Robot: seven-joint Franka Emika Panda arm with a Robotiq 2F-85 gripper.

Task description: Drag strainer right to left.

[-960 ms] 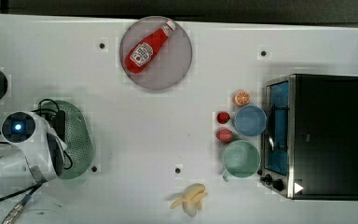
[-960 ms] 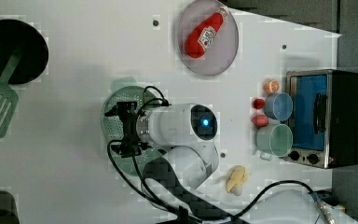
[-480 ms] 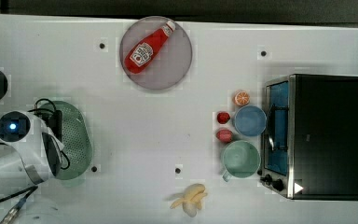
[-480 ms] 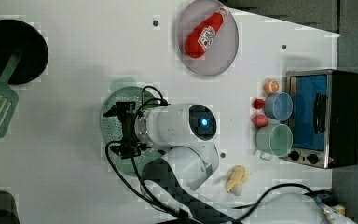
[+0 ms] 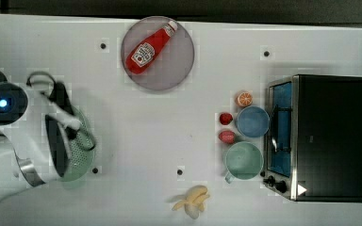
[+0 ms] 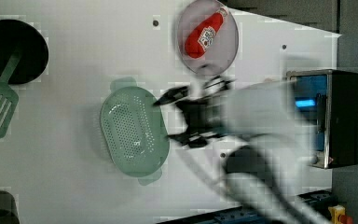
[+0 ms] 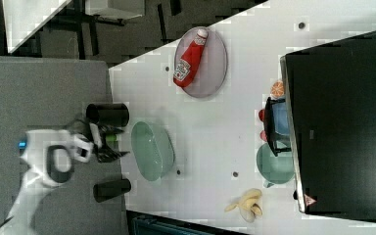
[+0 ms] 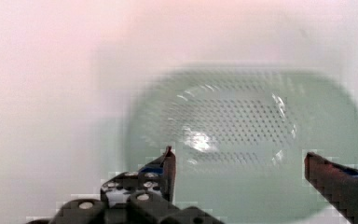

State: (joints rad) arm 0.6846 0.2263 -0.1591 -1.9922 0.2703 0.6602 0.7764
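Taken across the top view from its left, the strainer (image 5: 79,150) is found first, resting on the white counter (image 5: 179,117) near the counter's left end, partly covered by the arm. In the left view the strainer (image 6: 133,130) is seen whole, open side up, with a small tab at each narrow end. The pincer (image 6: 173,116) is seen just beside the strainer's rim on the left view's right; it is blurred there, so whether it touches the rim cannot be told with confidence. In the wrist view the pincer (image 8: 240,163) is spread wide, with nothing between its fingers (image 8: 169,163), and the strainer's perforated bowl (image 8: 242,135) is seen beyond it.

Further from the strainer, toward the top view's right, a ketchup bottle (image 5: 150,47) is laid on a round plate (image 5: 181,66).

The strainer is judged to be light, stiff plastic with a smooth rim, likely to slide easily and to tip if pulled high. The long rim wall is judged the best hold.
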